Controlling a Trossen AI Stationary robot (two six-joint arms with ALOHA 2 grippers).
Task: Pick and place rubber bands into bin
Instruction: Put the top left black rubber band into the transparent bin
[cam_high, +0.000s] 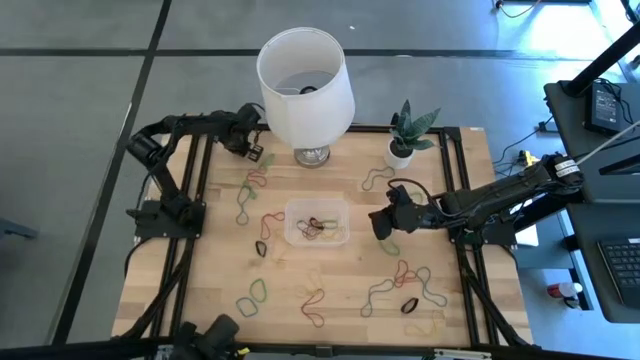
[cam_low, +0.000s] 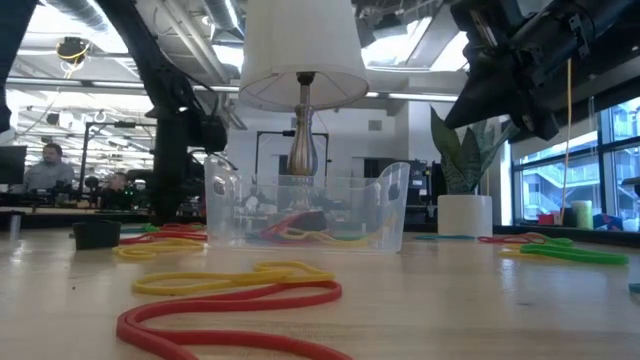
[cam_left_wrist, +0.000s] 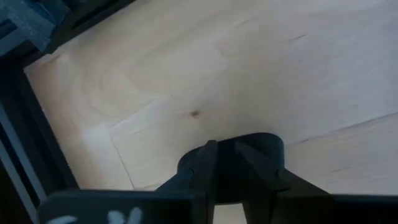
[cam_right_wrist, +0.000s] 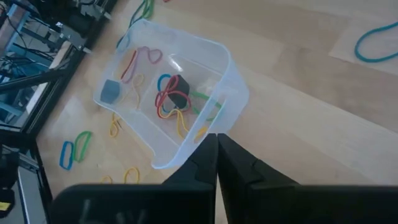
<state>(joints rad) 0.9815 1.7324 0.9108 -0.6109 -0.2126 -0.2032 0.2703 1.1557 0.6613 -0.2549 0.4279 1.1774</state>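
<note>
The clear bin (cam_high: 317, 222) sits near the middle of the table and holds several red, yellow, green and blue rubber bands (cam_right_wrist: 169, 99). More rubber bands lie loose around it: green (cam_high: 252, 297) at the near left, red (cam_high: 405, 272) at the near right, and red (cam_low: 230, 310) and yellow (cam_low: 215, 280) close to the low camera. My right gripper (cam_high: 380, 225) hovers just right of the bin, above its rim (cam_right_wrist: 216, 146), shut and holding nothing that shows. My left gripper (cam_high: 255, 152) waits shut by the far left corner (cam_left_wrist: 214, 152), over a dark oval object.
A white lampshade on a metal base (cam_high: 305, 85) stands at the far edge behind the bin. A small potted plant (cam_high: 405, 135) is at the far right. Black frame rails run along the table's edges. People sit in the room beyond the table (cam_low: 45, 165).
</note>
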